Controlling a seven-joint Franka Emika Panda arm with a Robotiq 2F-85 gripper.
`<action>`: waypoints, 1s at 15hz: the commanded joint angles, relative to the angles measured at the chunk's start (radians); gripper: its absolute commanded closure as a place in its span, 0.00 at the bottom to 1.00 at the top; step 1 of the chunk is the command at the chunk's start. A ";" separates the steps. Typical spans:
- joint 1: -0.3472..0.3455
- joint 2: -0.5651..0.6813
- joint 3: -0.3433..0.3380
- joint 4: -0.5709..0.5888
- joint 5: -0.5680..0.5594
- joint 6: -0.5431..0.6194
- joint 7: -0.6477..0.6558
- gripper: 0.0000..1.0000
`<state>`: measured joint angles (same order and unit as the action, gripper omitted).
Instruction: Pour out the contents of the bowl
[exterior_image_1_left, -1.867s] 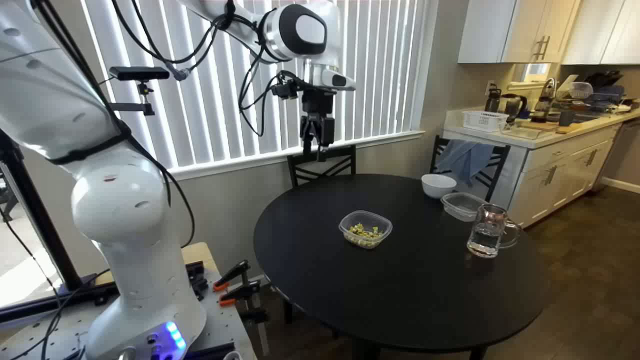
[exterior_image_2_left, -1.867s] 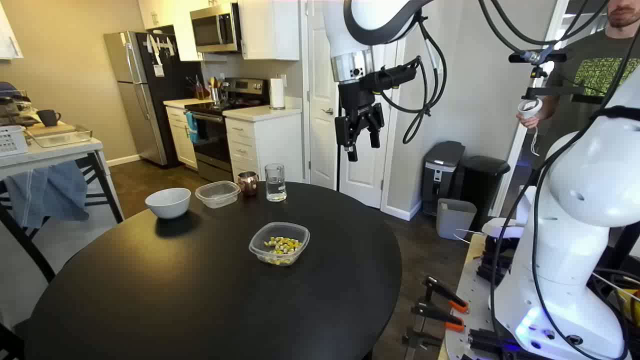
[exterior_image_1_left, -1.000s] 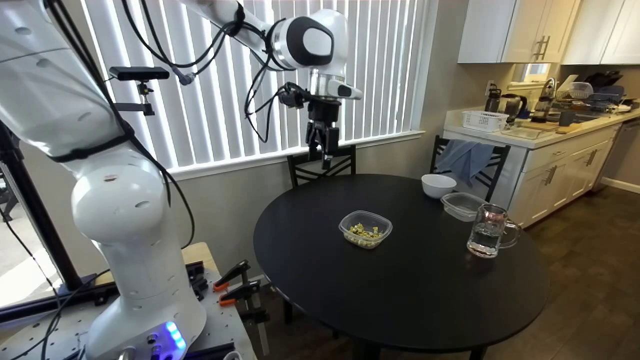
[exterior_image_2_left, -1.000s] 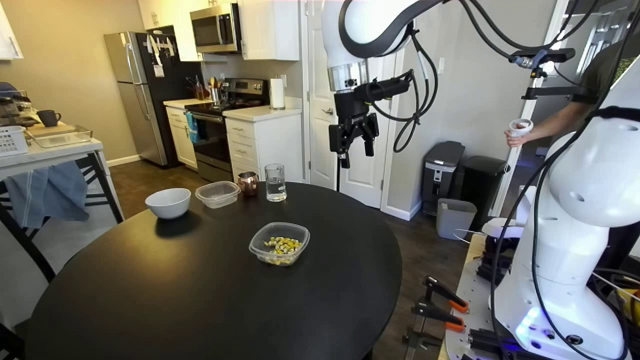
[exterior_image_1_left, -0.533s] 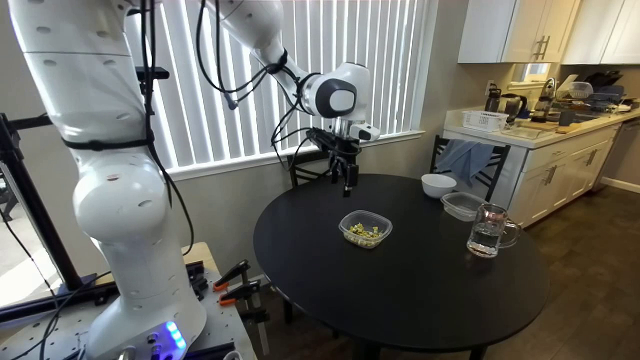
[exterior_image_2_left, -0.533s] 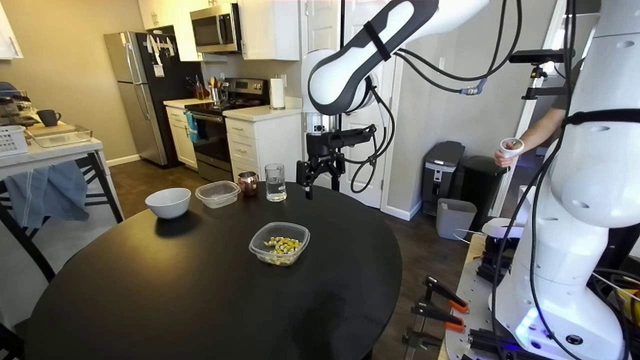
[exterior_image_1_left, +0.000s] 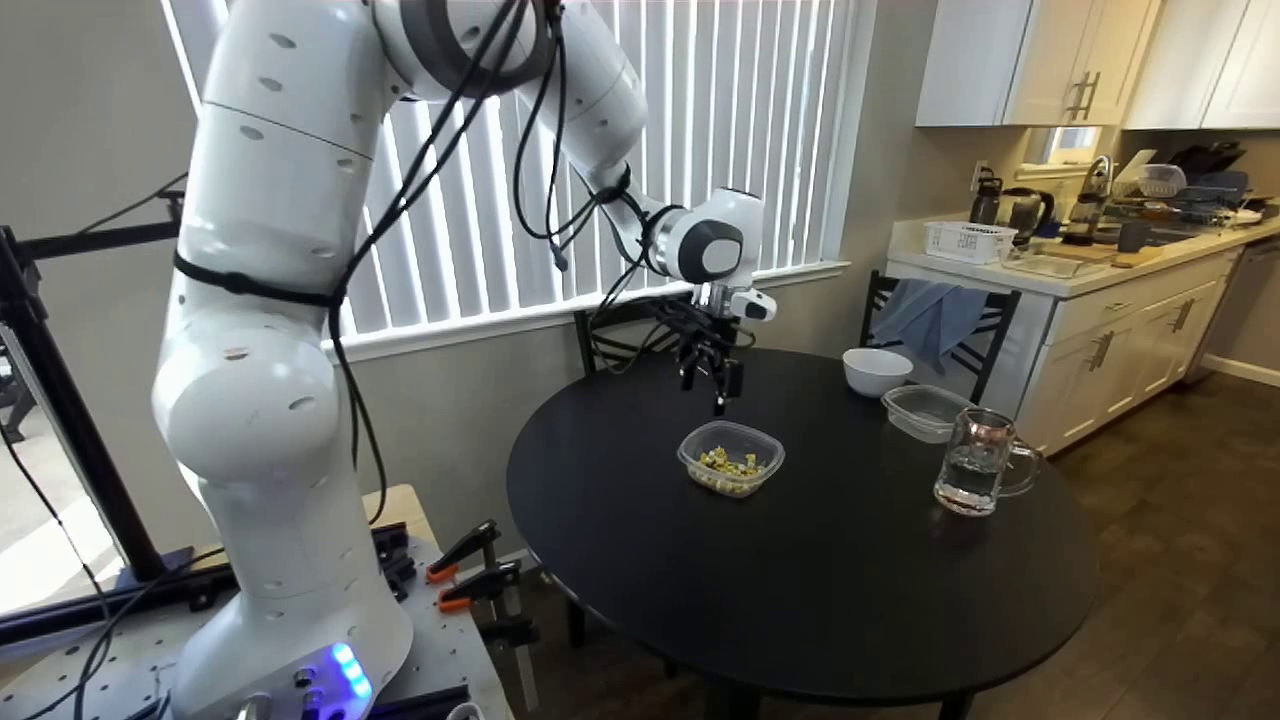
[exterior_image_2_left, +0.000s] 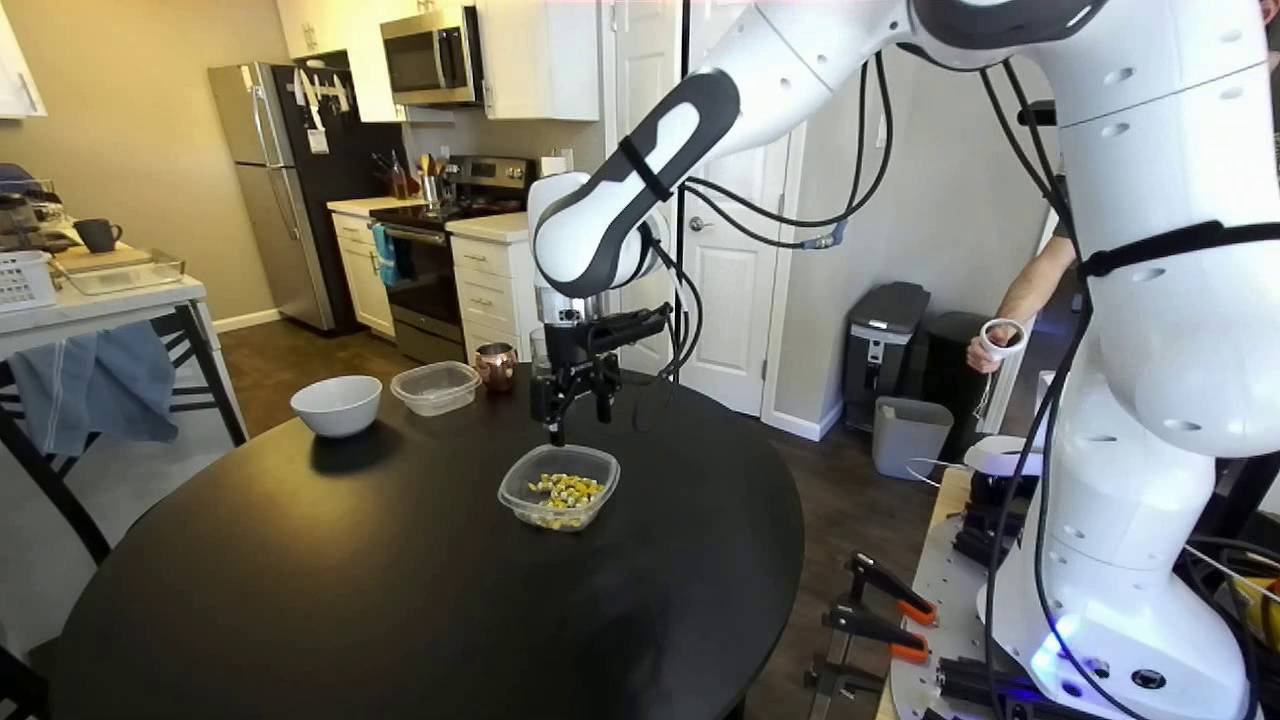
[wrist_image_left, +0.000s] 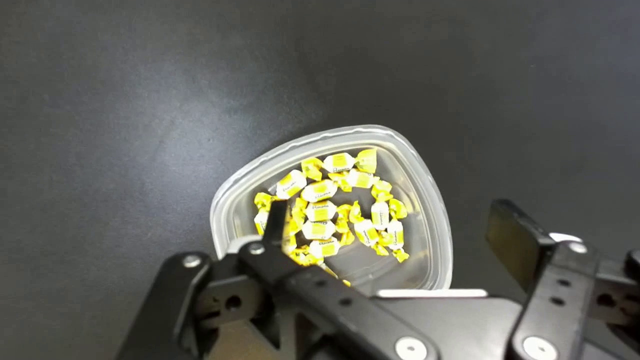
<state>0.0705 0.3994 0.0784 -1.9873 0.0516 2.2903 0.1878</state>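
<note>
The bowl is a clear, squarish container on the black round table, seen in both exterior views (exterior_image_1_left: 738, 431) (exterior_image_2_left: 578, 457) and in the wrist view (wrist_image_left: 434, 210). Its contents are several yellow and white wrapped candies (wrist_image_left: 320, 212), heaped loosely inside (exterior_image_2_left: 568, 491) (exterior_image_1_left: 732, 464). My gripper (exterior_image_2_left: 580, 427) is open with nothing between its fingers. It points down, above and just beside the bowl in both exterior views (exterior_image_1_left: 705, 394). In the wrist view my gripper's fingers (wrist_image_left: 395, 220) are spread wide; the left finger covers part of the candies and the hand hides the bowl's lower edge.
A white bowl (exterior_image_1_left: 876, 373) and another clear container (exterior_image_1_left: 924, 412) stand toward the table's edge. Beside them are a glass mug of water (exterior_image_1_left: 972, 466) and a copper mug (exterior_image_2_left: 495, 367). In an exterior view my gripper partly hides the glass mug. A chair (exterior_image_1_left: 610, 345) stands by the window.
The arm has swung forward and down from high beside the table, bringing my gripper low near the bowl. The gripper stays open. The bowl and candies have not moved.
</note>
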 joint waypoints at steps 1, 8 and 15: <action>0.017 0.127 -0.020 0.084 -0.042 0.019 -0.057 0.00; 0.096 0.223 -0.062 0.110 -0.149 0.137 0.011 0.00; 0.175 0.279 -0.116 0.124 -0.181 0.214 0.100 0.00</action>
<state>0.2188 0.6532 -0.0150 -1.8716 -0.1028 2.4787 0.2430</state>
